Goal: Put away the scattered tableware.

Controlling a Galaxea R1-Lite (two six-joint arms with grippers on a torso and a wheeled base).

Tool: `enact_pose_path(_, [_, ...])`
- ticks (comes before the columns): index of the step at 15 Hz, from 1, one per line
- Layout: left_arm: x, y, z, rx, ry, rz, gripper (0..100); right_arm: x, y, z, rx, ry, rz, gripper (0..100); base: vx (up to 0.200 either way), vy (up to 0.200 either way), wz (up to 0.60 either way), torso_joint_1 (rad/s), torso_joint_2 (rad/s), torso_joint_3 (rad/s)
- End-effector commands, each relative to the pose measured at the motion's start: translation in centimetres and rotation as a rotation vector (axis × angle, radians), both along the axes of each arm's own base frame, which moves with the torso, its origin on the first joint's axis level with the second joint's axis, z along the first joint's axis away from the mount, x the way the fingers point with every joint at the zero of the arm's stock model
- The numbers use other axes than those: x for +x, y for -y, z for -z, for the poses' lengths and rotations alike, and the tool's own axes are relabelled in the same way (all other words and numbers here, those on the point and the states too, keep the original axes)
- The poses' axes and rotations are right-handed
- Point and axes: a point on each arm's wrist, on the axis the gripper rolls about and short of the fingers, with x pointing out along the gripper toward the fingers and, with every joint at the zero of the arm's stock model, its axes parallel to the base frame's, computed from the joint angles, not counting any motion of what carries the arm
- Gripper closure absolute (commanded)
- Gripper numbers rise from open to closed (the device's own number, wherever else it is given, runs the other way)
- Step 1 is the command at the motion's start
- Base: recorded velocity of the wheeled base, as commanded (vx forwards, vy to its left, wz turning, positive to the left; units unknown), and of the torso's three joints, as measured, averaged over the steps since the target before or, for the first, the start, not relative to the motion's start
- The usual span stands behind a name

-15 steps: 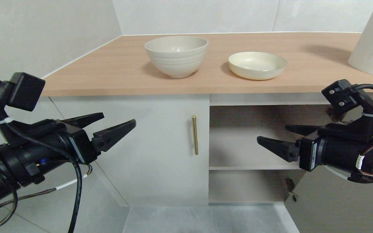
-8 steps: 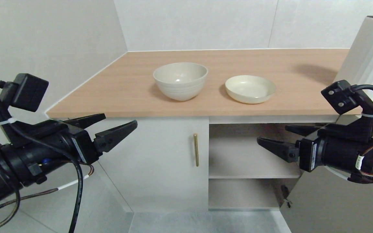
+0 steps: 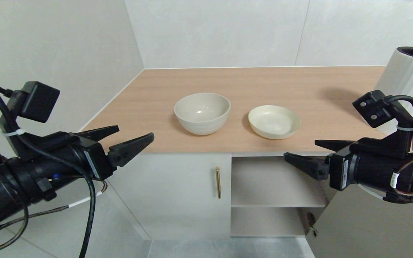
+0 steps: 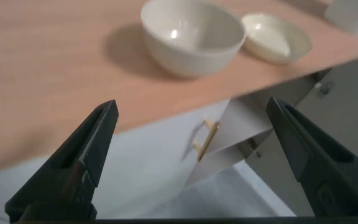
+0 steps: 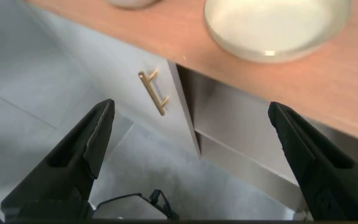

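the left gripper (image 3: 134, 131) hangs spread and empty; the deep cream bowl (image 3: 202, 113) stands on the wooden counter (image 3: 149, 107) beyond its tips, toward the right. the right gripper (image 3: 300, 148) is spread and empty too, before the open cabinet shelf (image 3: 274, 186), with the shallow cream dish (image 3: 274, 122) on the counter higher and beyond its tips.

A white ribbed vessel (image 3: 407, 73) stands upright at the right end of the wooden surface (image 3: 228, 80). Pale wall panels (image 3: 221, 32) border that surface behind and on the left. Grey floor tiles (image 3: 224, 248) lie below.
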Motion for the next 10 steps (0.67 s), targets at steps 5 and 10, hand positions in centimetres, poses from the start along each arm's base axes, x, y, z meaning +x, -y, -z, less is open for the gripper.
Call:
enact_pose_path(5, [5.8,2.1,-1.7,-0.002,-0.019,-0.015,0,4.3,-1.4,-0.6,0.011,0.119,0.060,0,0.000,0.000,0.00,0.038,-0.08,-0.041])
enact_pose_path(10, [6.9,3.3,-3.9,0.028,-0.247,-0.032,0,7.2,-1.5,-3.5,0.090,0.008,0.221,0,0.000,0.000,0.00,0.000,0.00,0.000])
